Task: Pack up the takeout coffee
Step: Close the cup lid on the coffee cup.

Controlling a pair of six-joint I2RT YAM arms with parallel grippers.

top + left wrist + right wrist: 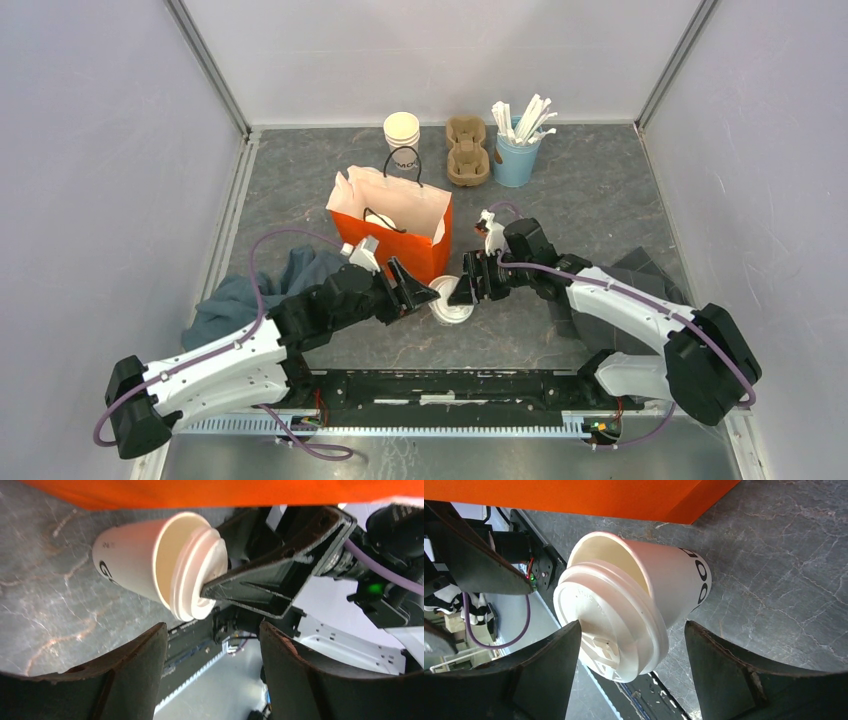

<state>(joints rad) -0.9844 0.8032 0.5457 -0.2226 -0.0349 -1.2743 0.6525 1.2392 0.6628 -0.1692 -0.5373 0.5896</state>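
Takeout coffee (pixel 450 313) — one cup; left gripper (pixel 422 298), right gripper (pixel 463 290) open beside.

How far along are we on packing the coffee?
Possibly done: a white rounded shape inside the orange bag may be the first cup; I can't confirm. In hand: the lidded cup sits on the table between the open left gripper and right gripper, its lid crooked. Left: seat the lid, bag it.

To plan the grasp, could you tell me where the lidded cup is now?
Top view: the lidded cup sits centrally between the left hand and the right hand, just in front of the orange bag.
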